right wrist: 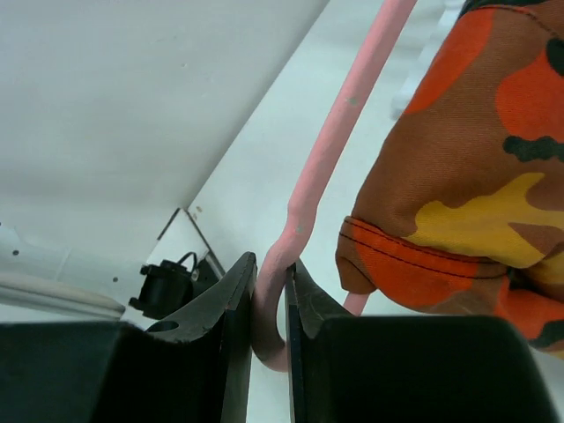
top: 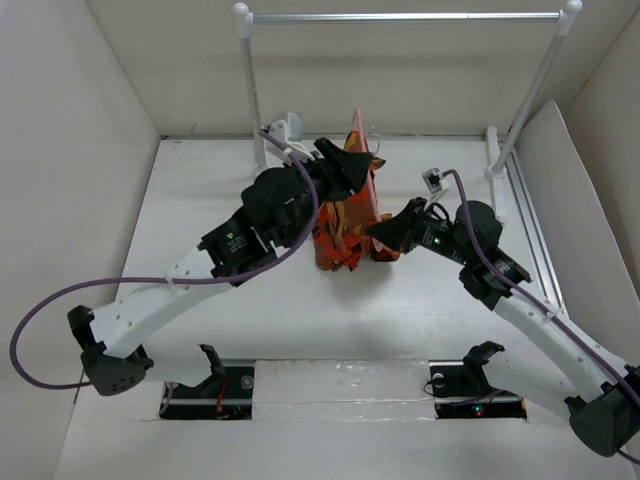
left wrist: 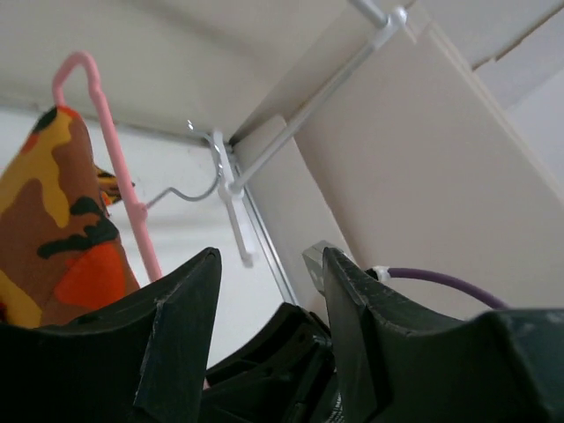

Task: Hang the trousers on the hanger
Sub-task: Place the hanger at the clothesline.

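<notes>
The trousers (top: 338,240) hang bunched in the centre of the overhead frame, above the white table (top: 330,320). They lie against the pink hanger (right wrist: 335,132), whose frame stands upright with the cloth folded close beside it. The right tool (right wrist: 270,264) is clamped on the hanger's thin pink bar at the lower middle of its own view, with an orange hem just to the right of the fingers. The left tool (left wrist: 269,264) stands with its jaws apart and nothing between them. From its view the cloth and the pink frame sit at the left, and the hanger's metal hook (left wrist: 189,189) points toward the centre.

The draping looks largely done, since the cloth seems to rest on the hanger without the left tool's help. What appears left is to lift the hanger and hook it on the rail.

The left arm covers much of the hanger's top in the overhead view. Whether the legs pass over the lower bar cannot be told. The black strap is not visible, and the rail (top: 400,16) at the upper edge carries nothing
</notes>
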